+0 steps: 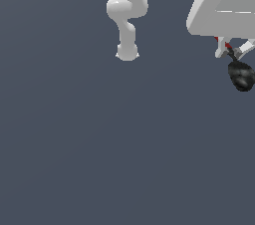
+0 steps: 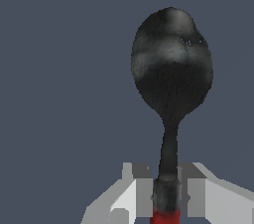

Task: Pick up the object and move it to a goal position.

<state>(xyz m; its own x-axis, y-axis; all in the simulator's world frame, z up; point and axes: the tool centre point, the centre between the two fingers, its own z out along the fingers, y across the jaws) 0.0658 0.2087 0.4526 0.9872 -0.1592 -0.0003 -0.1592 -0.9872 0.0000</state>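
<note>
The object (image 1: 240, 74) is a slender item with a thin red-and-black shaft and a glossy black rounded knob. It hangs from my white gripper (image 1: 232, 52) at the upper part of the exterior view's right, above the grey floor. In the wrist view the knob (image 2: 171, 64) is large and the shaft runs down between my two fingers, where my gripper (image 2: 166, 193) is shut on it. A red part of the shaft shows at the fingers.
The arm's white base and links (image 1: 127, 15) stand at the top middle of the exterior view. A plain grey floor (image 1: 99, 144) fills both views.
</note>
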